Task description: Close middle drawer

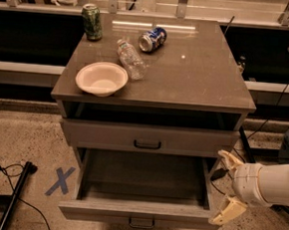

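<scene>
The middle drawer (142, 212) is pulled far out of the grey cabinet. Its deep grey-brown tray is empty, and a small dark bar handle (142, 221) sits on its wide front. The top drawer front (147, 137) above it is in, with its own dark handle. The lowest drawer is hidden under the open one. My gripper (227, 186) is open and empty, just right of the open drawer's right side near its front corner. One cream fingertip (227, 158) points up-left; the other (228, 214) reaches down beside the drawer front.
On the cabinet top (202, 76) are a white bowl (101, 77), a lying plastic bottle (131, 60), a lying blue can (152, 39) and an upright green can (92, 22). A blue X (59, 181) and a black pole (14, 192) are on the floor at left.
</scene>
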Controlling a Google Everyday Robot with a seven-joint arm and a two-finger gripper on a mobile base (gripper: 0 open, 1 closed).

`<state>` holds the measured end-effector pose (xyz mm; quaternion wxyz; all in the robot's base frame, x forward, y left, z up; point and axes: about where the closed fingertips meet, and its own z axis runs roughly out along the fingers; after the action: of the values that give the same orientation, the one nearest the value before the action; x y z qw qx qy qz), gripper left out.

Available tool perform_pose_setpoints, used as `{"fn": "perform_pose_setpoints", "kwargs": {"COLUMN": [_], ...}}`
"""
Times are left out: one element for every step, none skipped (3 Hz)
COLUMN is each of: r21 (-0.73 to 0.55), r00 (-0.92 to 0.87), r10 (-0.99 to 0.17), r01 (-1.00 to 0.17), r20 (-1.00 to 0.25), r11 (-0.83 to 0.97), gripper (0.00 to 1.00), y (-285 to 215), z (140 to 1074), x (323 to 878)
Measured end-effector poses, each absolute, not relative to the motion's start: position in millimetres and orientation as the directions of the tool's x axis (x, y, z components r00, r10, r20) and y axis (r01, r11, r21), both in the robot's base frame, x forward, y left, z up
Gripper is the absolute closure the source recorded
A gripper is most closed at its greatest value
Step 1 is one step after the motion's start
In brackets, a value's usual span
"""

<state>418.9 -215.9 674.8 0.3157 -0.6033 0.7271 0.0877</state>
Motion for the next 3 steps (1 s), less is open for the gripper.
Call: {"fn": "perform_pose_setpoints", "kwargs": {"r21": [-0.252,-0.205,-0.138], "r00": [-0.073,-0.068,-0.062], "r10": [-0.822,-0.817,-0.805], "r01": [-0.933,-0.953,-0.974], "r20": [-0.565,-0.572,-0.590], "r11": [0.257,0.223,0.177], "gripper": [0.00,0.03,0.26], "y": [-215.8,-211.3,-202.9], "z": [674.6,651.0,608.5], "x": [418.8,408.3,392.4]}}
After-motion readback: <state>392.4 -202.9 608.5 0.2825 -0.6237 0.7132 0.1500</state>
